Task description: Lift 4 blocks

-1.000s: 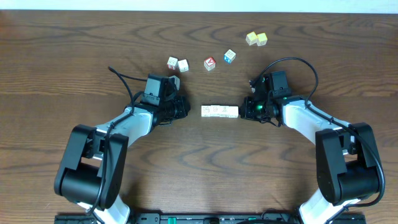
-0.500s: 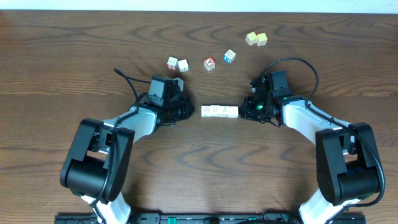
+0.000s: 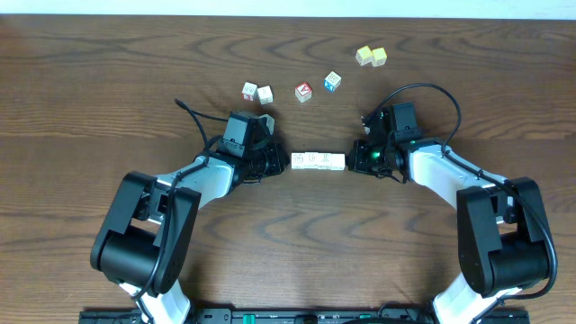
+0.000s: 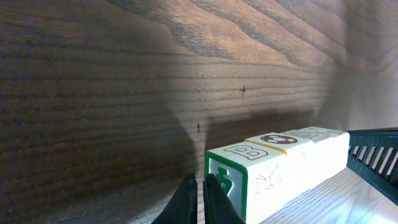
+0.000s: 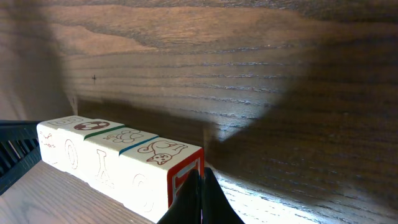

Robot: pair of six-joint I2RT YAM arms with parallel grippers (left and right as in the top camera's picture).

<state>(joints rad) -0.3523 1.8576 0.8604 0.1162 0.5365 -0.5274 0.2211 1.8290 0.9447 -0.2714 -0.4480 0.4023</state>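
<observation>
Four pale blocks [image 3: 318, 161] lie end to end in a short row on the wooden table. My left gripper [image 3: 284, 162] is shut, its tips against the row's left end. In the left wrist view the left gripper [image 4: 200, 188] meets the green-framed end face of the blocks [image 4: 280, 163]. My right gripper [image 3: 353, 161] is shut too, at the row's right end. In the right wrist view the right gripper [image 5: 200, 182] rests on the red-framed end face of the blocks [image 5: 106, 155]. Neither gripper holds anything between its fingers.
Behind the row stand two whitish cubes [image 3: 257, 92], a red-faced cube [image 3: 303, 92], a blue-faced cube [image 3: 333, 82] and two yellowish cubes [image 3: 371, 56]. Cables loop behind both wrists. The table's far edge [image 3: 288, 16] runs along the top.
My left arm has slid to the right until its shut tips reach the left end of the row. The right arm and the blocks have not moved.
</observation>
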